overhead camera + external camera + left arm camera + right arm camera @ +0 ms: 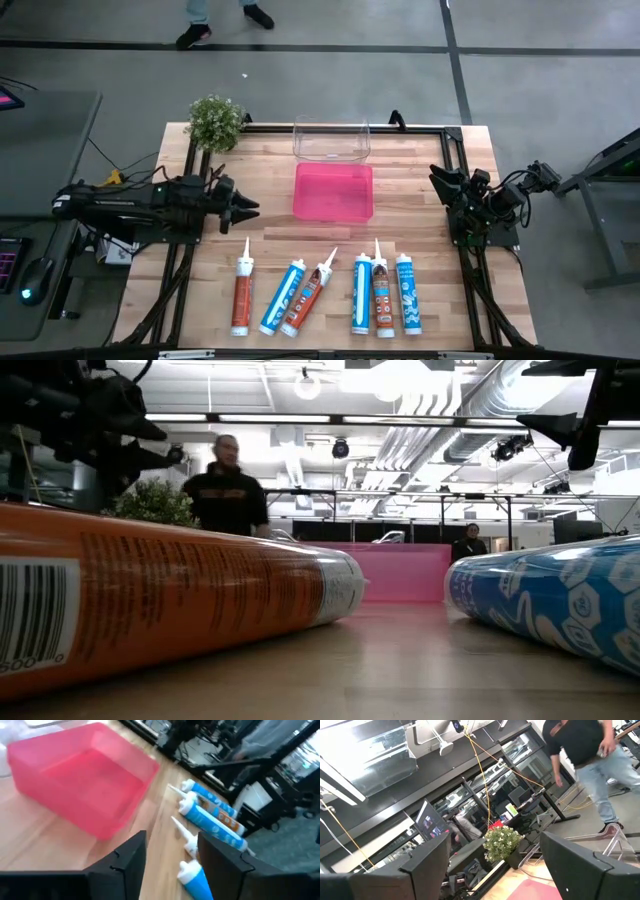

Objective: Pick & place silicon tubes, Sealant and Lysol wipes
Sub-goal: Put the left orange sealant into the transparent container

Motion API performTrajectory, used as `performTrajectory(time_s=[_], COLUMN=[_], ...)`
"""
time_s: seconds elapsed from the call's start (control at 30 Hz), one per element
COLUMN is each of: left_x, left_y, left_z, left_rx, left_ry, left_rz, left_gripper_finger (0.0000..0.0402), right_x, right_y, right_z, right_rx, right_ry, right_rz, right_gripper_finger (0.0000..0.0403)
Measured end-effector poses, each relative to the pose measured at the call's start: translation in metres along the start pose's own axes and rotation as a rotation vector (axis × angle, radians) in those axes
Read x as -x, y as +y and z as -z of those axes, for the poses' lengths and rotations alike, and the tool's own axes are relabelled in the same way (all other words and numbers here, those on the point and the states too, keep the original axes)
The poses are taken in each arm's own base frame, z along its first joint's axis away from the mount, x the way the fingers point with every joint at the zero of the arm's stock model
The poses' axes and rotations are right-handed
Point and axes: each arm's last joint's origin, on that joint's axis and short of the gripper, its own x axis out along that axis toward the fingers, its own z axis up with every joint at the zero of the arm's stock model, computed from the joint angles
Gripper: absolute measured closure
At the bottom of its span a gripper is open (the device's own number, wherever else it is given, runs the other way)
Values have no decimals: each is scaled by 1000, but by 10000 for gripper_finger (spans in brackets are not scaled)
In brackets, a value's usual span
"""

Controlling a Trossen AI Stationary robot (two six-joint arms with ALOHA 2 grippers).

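With the left gripper [250, 209] fingers apart and empty above the table [200, 300], a skewed descent risks nudging a tube [242, 290] into its neighbours, while the right gripper [440, 182] waits with fingers apart.

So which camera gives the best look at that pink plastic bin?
The high view: the pink rectangular plastic bin shows whole, mid-table. The left wrist view shows it close, nearly whole; the low view only one wall; the right wrist view a sliver.

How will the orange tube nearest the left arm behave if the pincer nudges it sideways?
The orange tube looks round-bodied and lies flat on the table, so it would likely roll. Its tapered nozzle probably makes it curve. It seems rigid, unlikely to flop.
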Motion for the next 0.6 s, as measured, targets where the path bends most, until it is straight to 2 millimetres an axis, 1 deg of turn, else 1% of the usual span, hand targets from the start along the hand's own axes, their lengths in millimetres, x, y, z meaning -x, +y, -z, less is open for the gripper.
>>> performTrajectory(time_s=[0.1, 0.2, 0.3, 0.37, 0.47, 0.6], left_x=[7, 15, 23, 27, 33, 35], left_y=[-12, -22, -27, -30, -32, -31], left_z=[-13, -24, -31, -35, -39, -38], left_rx=[-76, -183, -262, -282, -191, 28], left_ry=[7, 40, 70, 89, 98, 138], left_rz=[95, 151, 147, 125, 76, 43], left_gripper_finger=[252, 271, 291, 305, 327, 354], right_x=[0, 0, 0, 0, 0, 0], right_y=[0, 0, 0, 0, 0, 0], right_z=[0, 0, 0, 0, 0, 0], right_rx=[0, 0, 0, 0, 0, 0], right_ry=[0, 0, 0, 0, 0, 0], right_rz=[0, 0, 0, 0, 0, 0], right_gripper_finger=[100, 100, 100, 100, 100, 100])
